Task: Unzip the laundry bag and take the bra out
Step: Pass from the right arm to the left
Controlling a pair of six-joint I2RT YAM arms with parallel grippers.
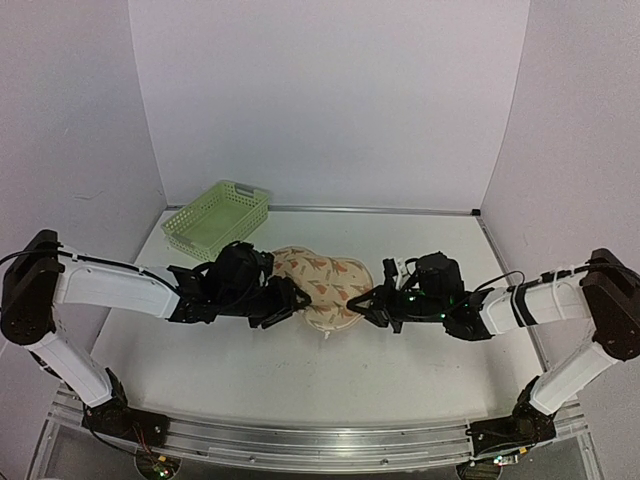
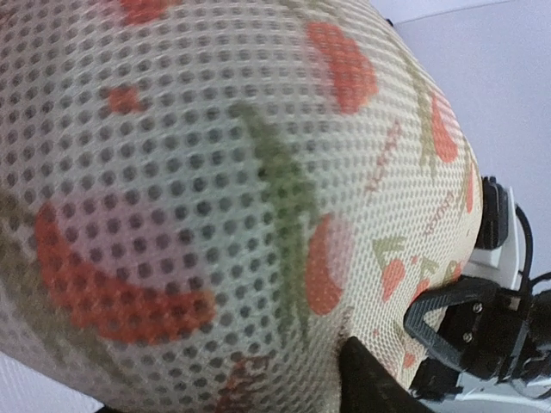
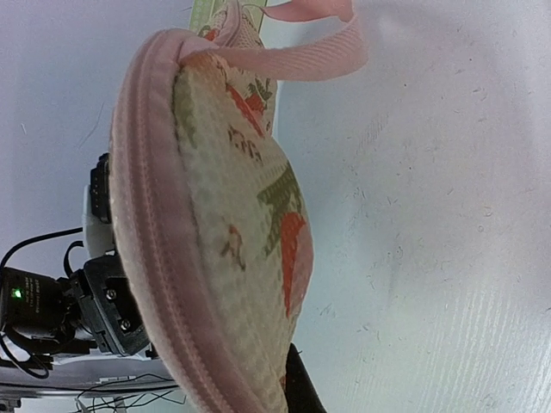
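Two ends of the bag (image 1: 325, 280), long axis left-to-right, met my claws: left claw (image 1: 297, 303) spread, right claw (image 1: 358, 302) pressed together at the rim.

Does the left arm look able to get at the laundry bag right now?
Probably yes: the left gripper sits right at the laundry bag, jaws apparently parted, nothing in between; the right gripper pinches its other end.

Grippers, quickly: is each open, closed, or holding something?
Left gripper: looks open, at the left end of the laundry bag.
Right gripper: closed, pinching the bag's right edge.
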